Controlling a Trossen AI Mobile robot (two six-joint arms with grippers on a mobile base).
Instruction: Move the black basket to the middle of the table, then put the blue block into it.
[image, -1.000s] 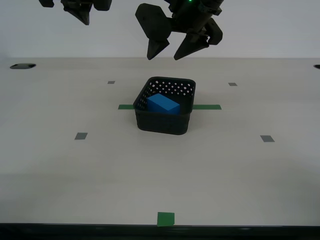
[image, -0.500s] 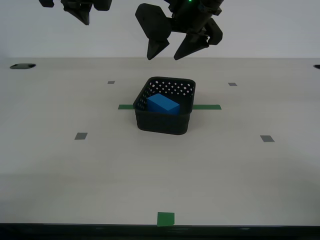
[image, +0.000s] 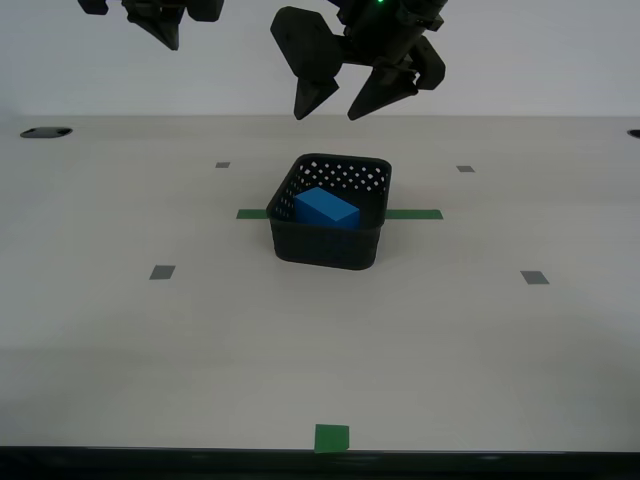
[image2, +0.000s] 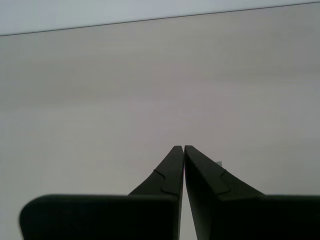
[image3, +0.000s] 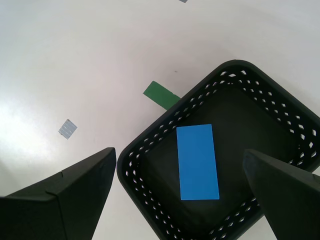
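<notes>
The black basket stands on the table near its middle, across a green tape strip. The blue block lies flat inside it, apart from any gripper. My first gripper hangs open and empty well above the basket. In the first wrist view the basket and the block lie below the spread jaws of my first gripper. My second gripper is shut and empty, raised at the exterior view's upper left, with only bare tabletop below it.
Small grey square markers dot the table. A green square sits at the near edge. A dark hole lies at the far corner on the exterior view's left.
</notes>
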